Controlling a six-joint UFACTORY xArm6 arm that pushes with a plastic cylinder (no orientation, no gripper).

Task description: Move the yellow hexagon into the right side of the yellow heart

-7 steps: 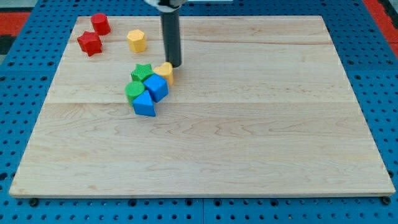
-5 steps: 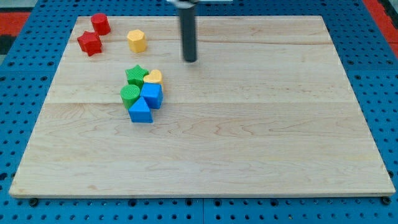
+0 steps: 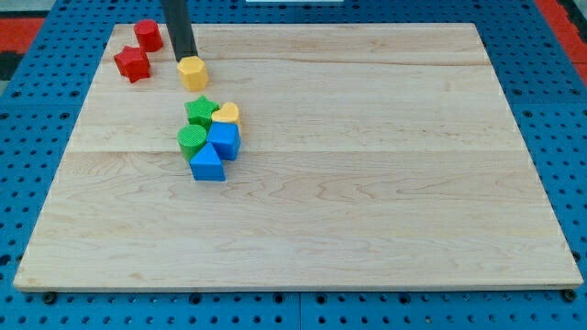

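Observation:
The yellow hexagon (image 3: 193, 72) lies near the view's top left on the wooden board (image 3: 367, 183). My tip (image 3: 184, 60) touches its upper left edge. The yellow heart (image 3: 227, 114) lies below and to the right of the hexagon, at the upper right of a tight cluster. The hexagon and the heart are apart by about one block's width.
The cluster holds a green star (image 3: 201, 111), a green round block (image 3: 192, 139), a blue cube-like block (image 3: 225, 139) and a blue triangle (image 3: 207, 164). A red cylinder (image 3: 148, 35) and a red star (image 3: 132, 63) sit at the view's top left corner.
My tip left the heart's right side, swung up and right, then moved left to the hexagon's upper left. The cluster shifted slightly left. The hexagon moved a little down.

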